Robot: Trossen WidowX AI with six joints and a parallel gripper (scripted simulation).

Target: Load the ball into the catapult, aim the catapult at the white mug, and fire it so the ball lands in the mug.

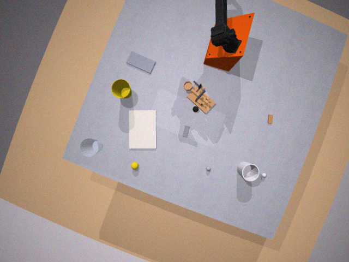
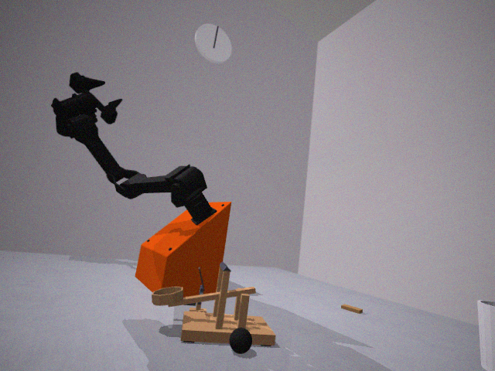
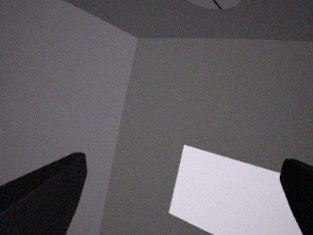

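Observation:
The wooden catapult (image 1: 202, 101) (image 2: 207, 321) stands at the middle of the table, in front of the orange arm base (image 1: 239, 27) (image 2: 175, 251). Its spoon cup (image 1: 187, 85) (image 2: 168, 296) is empty. A black ball (image 1: 194, 108) (image 2: 240, 340) lies on the table against the catapult's base. The white mug (image 1: 250, 171) (image 2: 486, 331) stands upright at the front right, far from the catapult. My gripper (image 2: 107, 93) (image 3: 186, 167) is open and empty. It is raised high above the table and points up at the walls and ceiling.
A yellow mug (image 1: 121, 88), a grey mug (image 1: 89, 147), a white flat board (image 1: 142, 129), a grey slab (image 1: 140, 62) and a small grey block (image 1: 186, 131) lie to the left. A yellow ball (image 1: 134, 165), two small pale balls (image 1: 208, 168) (image 1: 263, 174) and a wooden block (image 1: 270, 118) (image 2: 351, 308) are also there.

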